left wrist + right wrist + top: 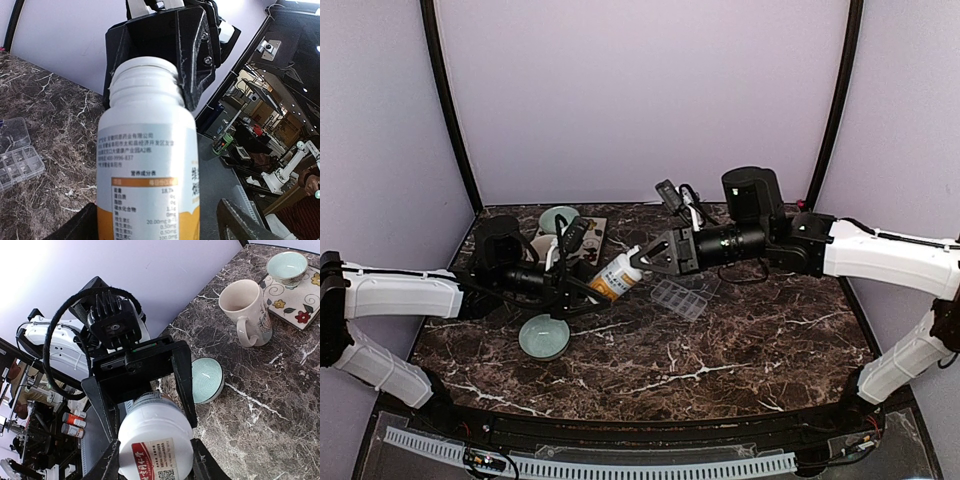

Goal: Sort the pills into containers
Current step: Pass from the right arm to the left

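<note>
A white pill bottle with an orange label hangs tilted above the table between both grippers. My right gripper is shut on its white capped end. My left gripper stands open around the bottle's body. A gap shows beside its right finger. The clear organiser box, the containers, lies on the marble just right of the bottle, and shows at the left edge of the left wrist view. No pills are in view.
A pale green bowl sits below the bottle near the left arm. A white mug and a second green bowl on a flowered mat stand at the back left. Small bottles lie beyond the table's edge.
</note>
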Robot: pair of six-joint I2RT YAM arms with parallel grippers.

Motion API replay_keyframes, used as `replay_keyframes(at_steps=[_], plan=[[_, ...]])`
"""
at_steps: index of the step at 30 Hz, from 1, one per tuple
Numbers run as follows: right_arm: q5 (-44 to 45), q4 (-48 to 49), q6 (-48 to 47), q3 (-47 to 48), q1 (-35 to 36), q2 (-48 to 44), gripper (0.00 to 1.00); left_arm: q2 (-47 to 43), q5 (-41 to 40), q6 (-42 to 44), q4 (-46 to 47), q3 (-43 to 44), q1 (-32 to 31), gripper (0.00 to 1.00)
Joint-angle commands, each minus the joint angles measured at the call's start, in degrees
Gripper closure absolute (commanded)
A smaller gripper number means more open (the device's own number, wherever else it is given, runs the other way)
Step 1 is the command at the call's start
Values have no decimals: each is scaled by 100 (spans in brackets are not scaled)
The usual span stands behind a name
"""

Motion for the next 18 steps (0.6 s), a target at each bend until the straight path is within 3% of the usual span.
replay_keyframes(at_steps=[1,18], plan=[[-119,440,-44,-58,-16,-184,99,-163,-66,57,39,126,43,19],[-93,604,61,-298,21,-245,99,-284,-151,29,168,11,61,34]])
